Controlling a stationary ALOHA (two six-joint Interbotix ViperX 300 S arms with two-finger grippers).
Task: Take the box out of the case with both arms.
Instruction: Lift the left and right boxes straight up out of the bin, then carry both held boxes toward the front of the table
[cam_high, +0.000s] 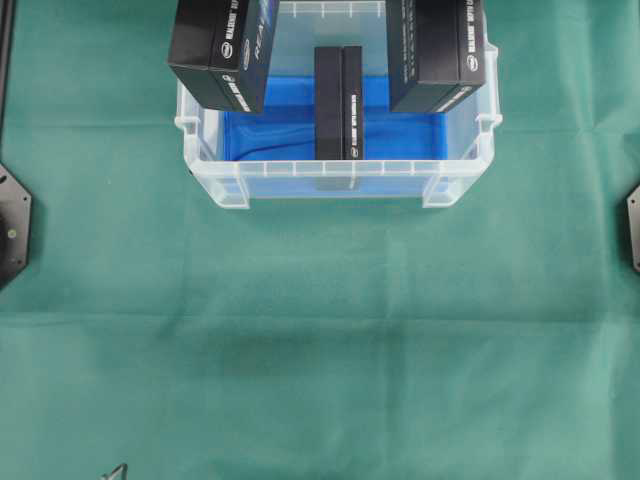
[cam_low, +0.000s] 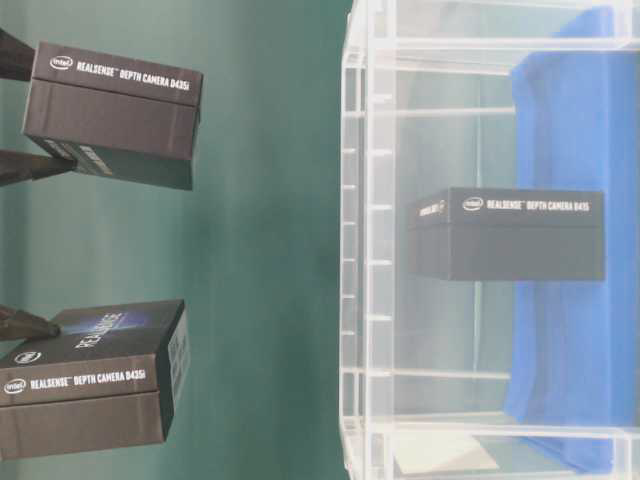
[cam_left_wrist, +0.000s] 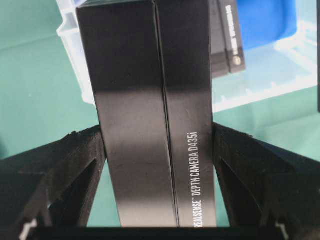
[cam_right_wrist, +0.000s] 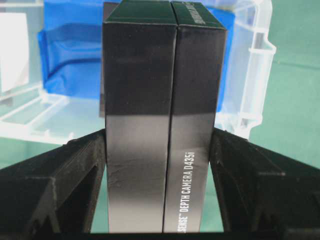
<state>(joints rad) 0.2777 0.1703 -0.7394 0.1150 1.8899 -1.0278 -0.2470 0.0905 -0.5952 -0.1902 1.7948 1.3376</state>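
The case (cam_high: 340, 172), a clear plastic bin with a blue liner (cam_high: 400, 130), stands at the back middle of the green cloth. One black RealSense box (cam_high: 338, 100) stands on edge inside it. My left gripper (cam_left_wrist: 157, 145) is shut on a second black box (cam_left_wrist: 150, 100), held in the air over the case's left rim (cam_high: 225, 50). My right gripper (cam_right_wrist: 160, 145) is shut on a third black box (cam_right_wrist: 160, 90), held over the case's right side (cam_high: 435, 45). In the table-level view both held boxes (cam_low: 110, 115) (cam_low: 90, 385) hang outside the case wall (cam_low: 365, 250).
Green cloth (cam_high: 320, 340) covers the table in front of the case. Black arm mounts sit at the left edge (cam_high: 10, 225) and right edge (cam_high: 634, 228) of the overhead view. A small dark object (cam_high: 115, 472) shows at the bottom edge.
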